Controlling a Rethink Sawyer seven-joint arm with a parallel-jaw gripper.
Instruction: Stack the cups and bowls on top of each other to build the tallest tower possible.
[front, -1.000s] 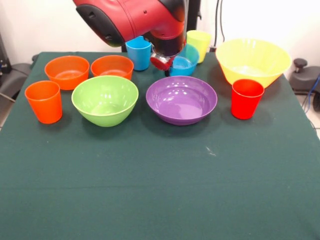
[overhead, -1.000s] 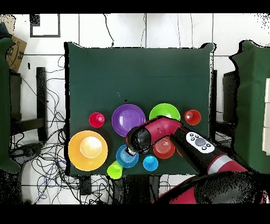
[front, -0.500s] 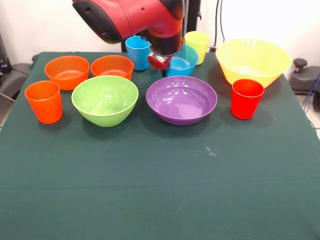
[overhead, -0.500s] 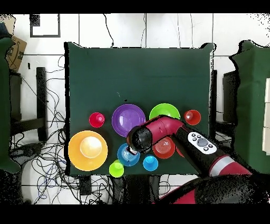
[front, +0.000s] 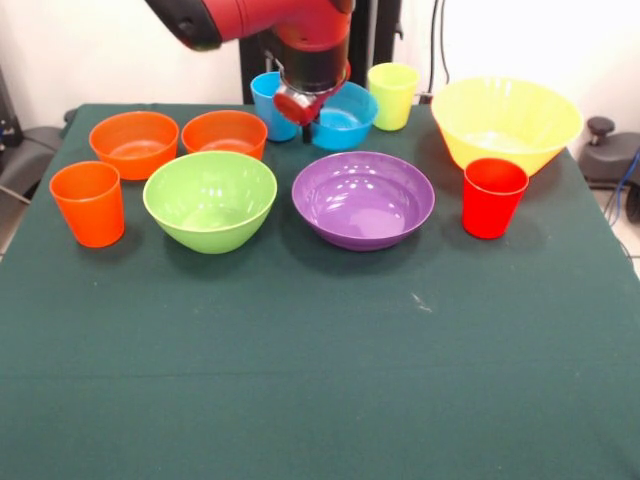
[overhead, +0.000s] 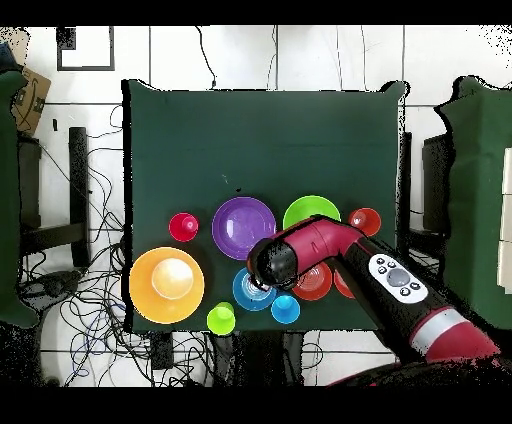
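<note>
Front view, L to R: orange cup (front: 88, 203) nr table's (front: 320, 380) left edge, lime green bowl (front: 210, 199) right of it. Gripper (front: 299, 107) clamps blue bowl's (front: 342, 115) left rim, bowl lifted nr far edge. Green bowl lies down-left of jaws — likely drop spot. No labels/writing readable.

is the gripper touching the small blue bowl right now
Touching. In the front view the gripper is clamped on the left rim of the blue bowl, which hangs tilted, off the green tablecloth.
</note>
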